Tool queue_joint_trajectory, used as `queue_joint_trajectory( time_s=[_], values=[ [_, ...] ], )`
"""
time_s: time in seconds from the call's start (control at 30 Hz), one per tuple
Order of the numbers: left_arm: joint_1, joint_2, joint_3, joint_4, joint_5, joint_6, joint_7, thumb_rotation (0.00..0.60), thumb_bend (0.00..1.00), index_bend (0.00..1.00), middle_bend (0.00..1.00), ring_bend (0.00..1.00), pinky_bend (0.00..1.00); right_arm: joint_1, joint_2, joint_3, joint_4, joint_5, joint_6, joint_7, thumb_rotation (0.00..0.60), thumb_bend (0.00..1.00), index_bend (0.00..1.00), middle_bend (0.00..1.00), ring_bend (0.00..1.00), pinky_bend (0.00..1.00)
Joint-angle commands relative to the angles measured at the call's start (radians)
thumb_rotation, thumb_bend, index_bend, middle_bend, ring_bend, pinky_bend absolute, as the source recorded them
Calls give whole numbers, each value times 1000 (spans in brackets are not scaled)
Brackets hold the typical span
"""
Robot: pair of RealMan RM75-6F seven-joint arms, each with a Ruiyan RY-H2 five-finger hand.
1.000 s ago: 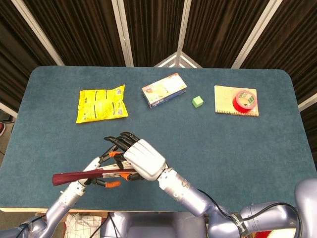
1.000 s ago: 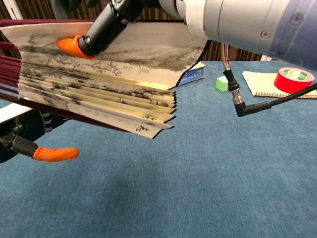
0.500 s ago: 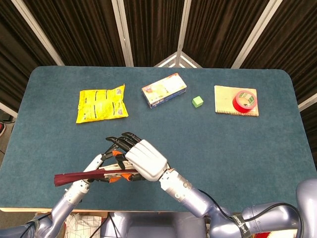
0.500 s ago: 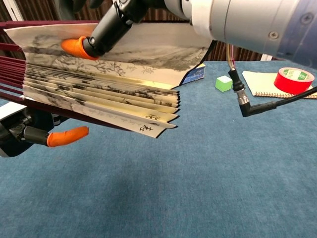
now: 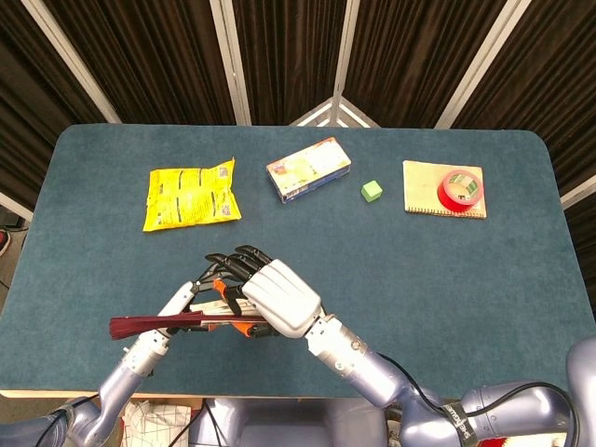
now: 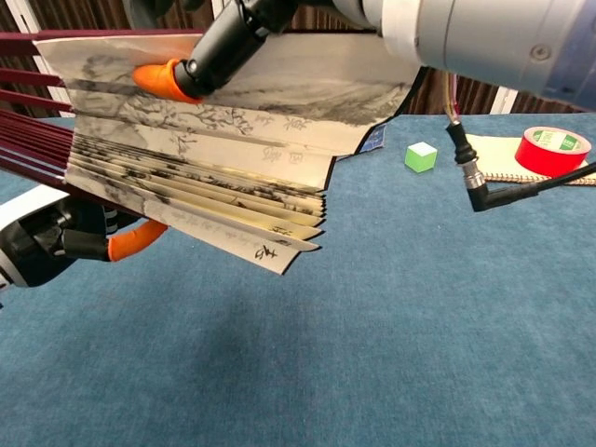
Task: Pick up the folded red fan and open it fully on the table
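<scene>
The red fan [image 5: 163,324] is held above the table's near left part, between both hands. In the chest view the fan [image 6: 214,149] is partly spread, showing cream paper with ink painting and dark red ribs at the left. My left hand [image 5: 191,303] grips it from below; its orange-tipped fingers [image 6: 130,240] curl under the lower folds. My right hand [image 5: 275,296] lies over the fan, one orange fingertip [image 6: 158,78] pressing the top leaf. Part of the left hand is hidden behind the fan in the chest view.
On the blue table [image 5: 447,279] lie a yellow snack bag [image 5: 191,194], a white box [image 5: 308,169], a green cube [image 5: 372,191], and a notebook [image 5: 428,197] with a red tape roll [image 5: 460,189] on it. A black cable [image 6: 521,189] hangs at right.
Both hands and the fan have shifted slightly right. The left fingers have curled in under the folds, and the upper leaves have spread a little wider.
</scene>
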Motion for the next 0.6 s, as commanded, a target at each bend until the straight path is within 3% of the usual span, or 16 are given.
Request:
queue_joint_trajectory(
  time_s=[0.03,0.37,0.6],
  values=[
    [1,2,-3,3,-5,4,2,600,665,673,261,0,130,-3,5,-1,-2,-2,1,6,600,412,797,148,202,151],
    [13,39,-16,53,-22,42,6,600,656,673,250,0,133,-31,59,3,-11,-15,19,37,600,412,797,148,201,151],
    [30,107,-14,101,12,127,20,600,644,665,236,0,131,-79,161,23,7,-15,40,95,600,411,802,149,201,151]
  ],
)
